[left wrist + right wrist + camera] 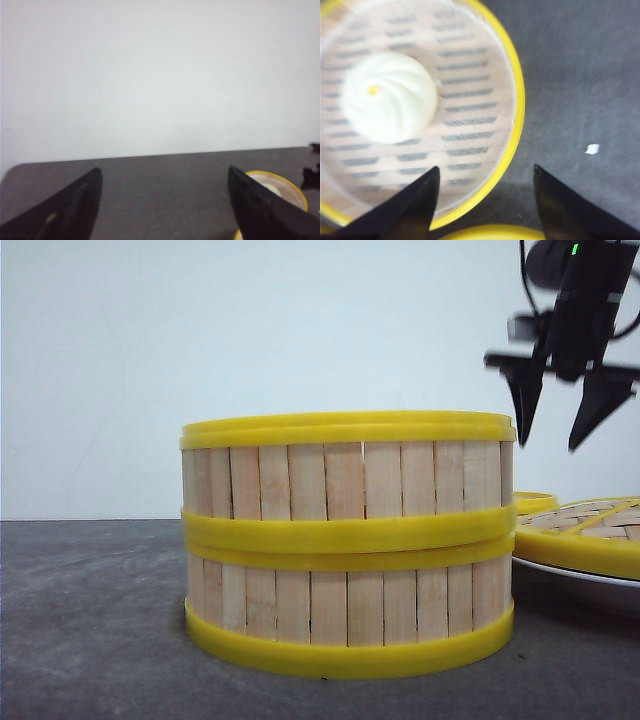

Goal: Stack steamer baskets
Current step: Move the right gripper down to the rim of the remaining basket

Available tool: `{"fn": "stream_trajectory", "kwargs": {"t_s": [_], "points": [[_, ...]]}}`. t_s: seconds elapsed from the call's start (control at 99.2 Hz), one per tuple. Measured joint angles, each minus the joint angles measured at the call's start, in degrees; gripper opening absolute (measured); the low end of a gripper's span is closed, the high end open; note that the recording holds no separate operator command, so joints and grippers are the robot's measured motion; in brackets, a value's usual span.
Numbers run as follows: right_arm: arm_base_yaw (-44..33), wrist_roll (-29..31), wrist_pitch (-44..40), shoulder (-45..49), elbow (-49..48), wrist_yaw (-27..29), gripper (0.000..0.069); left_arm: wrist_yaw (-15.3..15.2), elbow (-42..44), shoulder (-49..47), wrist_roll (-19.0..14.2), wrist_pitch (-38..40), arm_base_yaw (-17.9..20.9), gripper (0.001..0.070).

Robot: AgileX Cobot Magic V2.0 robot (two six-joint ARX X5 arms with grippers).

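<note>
Two steamer baskets stand stacked at the table's middle, the upper basket (345,472) squarely on the lower basket (345,605). My right gripper (549,444) hangs open in the air to the right of the stack. In the right wrist view that gripper (486,167) straddles the yellow rim of a basket (517,100) seen from above, with a white bun (390,97) on its slatted floor. My left gripper (164,170) is open over bare table and holds nothing. A yellow-rimmed round basket (280,179) shows partly behind its right finger.
A flat woven lid with a yellow rim (590,535) lies on a white plate (585,588) at the right of the stack. Another yellow rim (535,502) peeks out behind the lid. A small white scrap (592,148) lies on the dark table.
</note>
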Motion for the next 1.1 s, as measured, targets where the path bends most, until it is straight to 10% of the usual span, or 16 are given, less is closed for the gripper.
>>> {"fn": "stream_trajectory", "kwargs": {"t_s": [1.099], "points": [[-0.5,6.0,0.0,9.9,0.3,0.7,0.0165,0.0,-11.0,0.1,4.1,0.0,0.0,0.0472]]}}
